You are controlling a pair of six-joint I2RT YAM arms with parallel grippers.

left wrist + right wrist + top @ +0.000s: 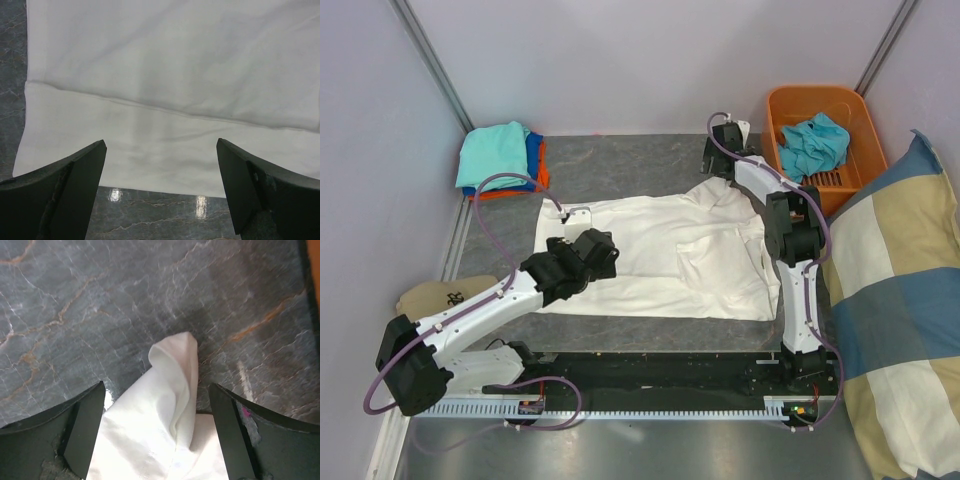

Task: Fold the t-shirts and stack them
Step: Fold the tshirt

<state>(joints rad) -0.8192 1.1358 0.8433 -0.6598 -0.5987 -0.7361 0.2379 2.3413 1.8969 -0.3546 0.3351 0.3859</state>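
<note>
Currently the white t-shirt (pixel 660 255) lies spread flat on the worktop (pixel 620 165) — left fingers (pixel 75 185) apart over its hem, right fingers (pixel 80 425) apart straddling a raised cloth tip, likely staging a two-point fold.

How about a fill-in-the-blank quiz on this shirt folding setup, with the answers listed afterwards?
The large t-shirt spread flat on the table is ____.
The basket holding a crumpled teal shirt is ____ in colour.
The folded stack of shirts sits in the far ____ corner of the table.
The left claw and right claw both have jaws standing ____.
Missing words: white, orange, left, open.
</note>
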